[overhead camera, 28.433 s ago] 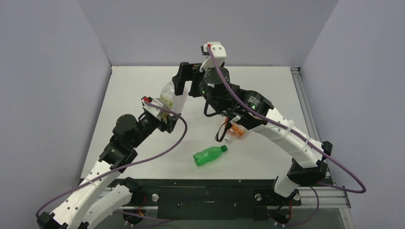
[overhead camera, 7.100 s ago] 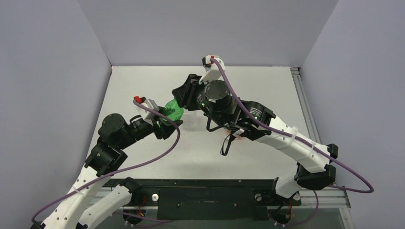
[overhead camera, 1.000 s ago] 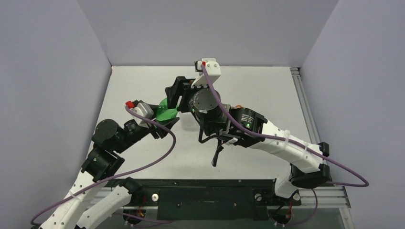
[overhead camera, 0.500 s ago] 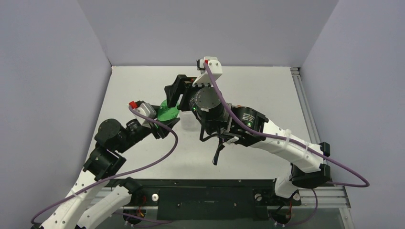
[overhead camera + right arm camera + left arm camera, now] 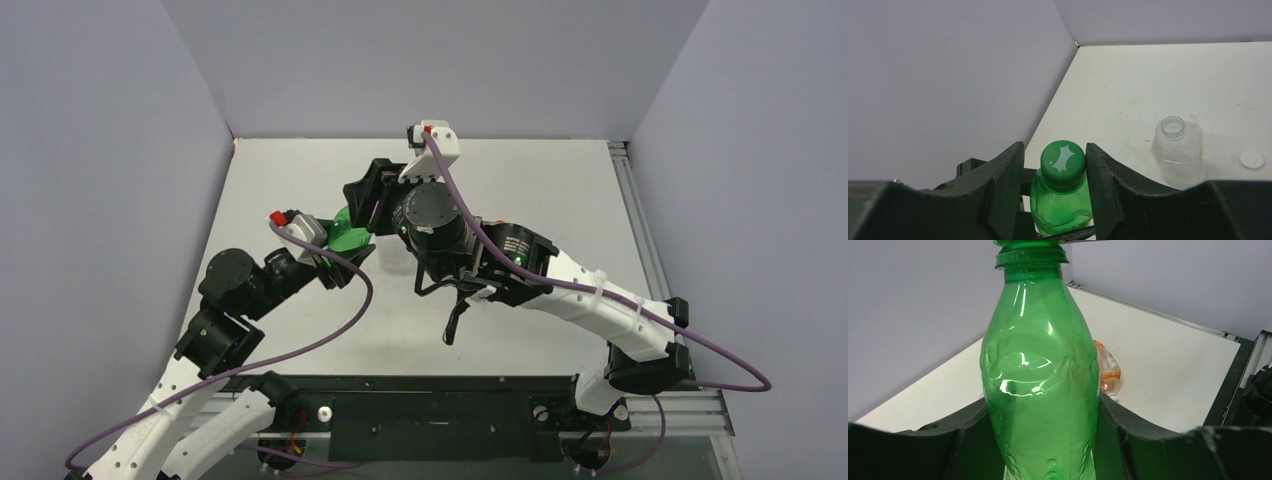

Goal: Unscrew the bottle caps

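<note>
The green bottle (image 5: 350, 232) is held upright off the table, with my left gripper (image 5: 335, 255) shut on its body (image 5: 1043, 390). Its green cap (image 5: 1063, 160) is on the neck and sits between the fingers of my right gripper (image 5: 1055, 150), which reaches in nearly level from the right. The right finger (image 5: 1098, 170) touches the cap's edge, while a narrow gap shows at the left finger (image 5: 1008, 175). The clear squarish bottle (image 5: 1177, 150) stands open-mouthed on the table with a white cap (image 5: 1252, 159) lying beside it. The orange bottle (image 5: 1107, 371) lies on its side behind the green one.
The white table (image 5: 560, 180) is boxed in by grey walls at the back and on both sides. A metal rail (image 5: 640, 230) runs along its right edge. The right arm (image 5: 560, 285) stretches across the middle of the table.
The right gripper's jaws have narrowed around the green cap. The left gripper has kept its hold on the green bottle, shifting it only slightly.
</note>
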You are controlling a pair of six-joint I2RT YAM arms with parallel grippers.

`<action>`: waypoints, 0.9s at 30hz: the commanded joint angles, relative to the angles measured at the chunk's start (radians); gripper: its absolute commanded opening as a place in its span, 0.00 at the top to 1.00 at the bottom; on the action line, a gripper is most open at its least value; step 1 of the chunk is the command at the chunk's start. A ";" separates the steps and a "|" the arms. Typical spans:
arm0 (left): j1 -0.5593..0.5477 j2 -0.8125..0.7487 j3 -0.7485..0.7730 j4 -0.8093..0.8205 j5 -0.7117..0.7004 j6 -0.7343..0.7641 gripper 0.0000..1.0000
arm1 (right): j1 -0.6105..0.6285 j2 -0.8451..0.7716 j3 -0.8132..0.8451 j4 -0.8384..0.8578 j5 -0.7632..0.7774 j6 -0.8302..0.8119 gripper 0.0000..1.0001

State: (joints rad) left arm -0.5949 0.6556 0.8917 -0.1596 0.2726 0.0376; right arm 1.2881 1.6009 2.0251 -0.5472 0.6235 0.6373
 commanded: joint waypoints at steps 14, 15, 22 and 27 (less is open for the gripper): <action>-0.005 0.006 0.022 0.069 -0.010 -0.004 1.00 | -0.020 0.004 -0.003 0.011 -0.021 0.020 1.00; -0.005 0.007 0.024 0.070 -0.011 -0.005 1.00 | -0.020 0.003 -0.009 0.011 -0.020 0.019 1.00; -0.005 0.014 0.039 0.080 0.000 -0.056 1.00 | -0.022 -0.060 -0.089 0.073 -0.060 -0.037 1.00; -0.004 0.015 0.063 0.103 0.093 -0.126 1.00 | -0.042 -0.202 -0.271 0.197 -0.236 -0.123 1.00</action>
State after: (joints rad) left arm -0.5961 0.6754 0.8921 -0.1562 0.2955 -0.0120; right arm 1.2541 1.5299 1.8668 -0.4431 0.5606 0.5949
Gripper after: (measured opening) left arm 0.476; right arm 0.304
